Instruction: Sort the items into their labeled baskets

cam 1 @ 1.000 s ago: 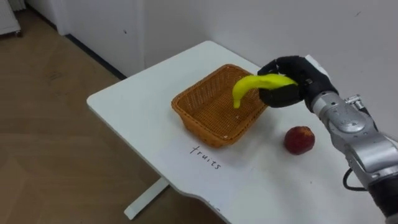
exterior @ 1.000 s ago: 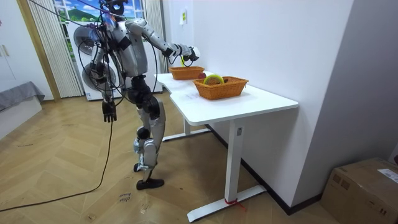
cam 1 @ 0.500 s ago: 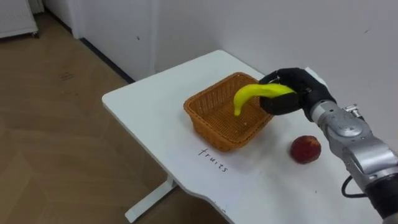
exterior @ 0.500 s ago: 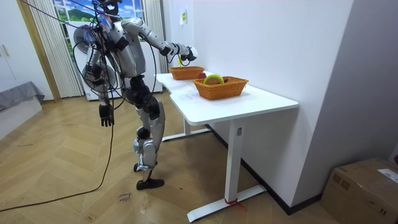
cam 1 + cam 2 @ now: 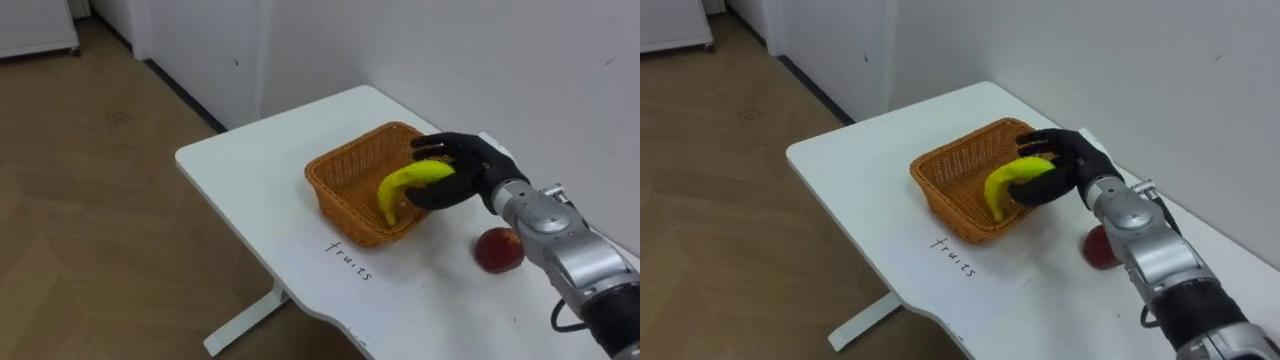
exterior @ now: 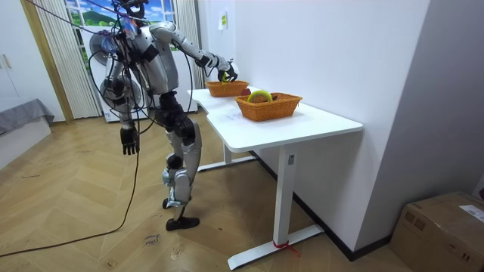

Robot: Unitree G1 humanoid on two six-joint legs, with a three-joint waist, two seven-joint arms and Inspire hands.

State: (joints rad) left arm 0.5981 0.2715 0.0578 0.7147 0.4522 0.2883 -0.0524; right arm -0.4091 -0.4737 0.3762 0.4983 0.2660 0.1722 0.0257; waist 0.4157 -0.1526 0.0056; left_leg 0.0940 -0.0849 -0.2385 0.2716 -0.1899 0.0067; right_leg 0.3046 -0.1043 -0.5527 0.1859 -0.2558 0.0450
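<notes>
Standing a few steps from the white table (image 5: 250, 180), I see the robot at its far end, with the right arm stretched out over the top. The right hand (image 5: 462, 175) has its dark fingers curled round one end of a banana (image 5: 405, 185), but it is opening to let go of the fruit. The banana hangs inside the opening of the wicker fruit basket (image 5: 345, 212), near the basket's 3 o'clock side, and its free tip points down toward 7 o'clock. I think the hand gripped the fruit by one end on purpose: in this way the long body goes into the basket first and the fingers need not go below the rim. The step in hand looks like the release of the banana, and the lower it is, the less it will bounce or roll out.

At 4 o'clock from the basket a red apple (image 5: 499, 250) lies on the table, close to the basket but apart from it; I judge it is next. A handwritten label (image 5: 350, 262) on the tabletop at 6 o'clock of the basket marks what belongs there. In the room view a second basket (image 6: 268, 107) stands nearer to me on the same table. The left hand (image 6: 130, 140) hangs beside the robot's hip; it is too small for me to tell its state.
</notes>
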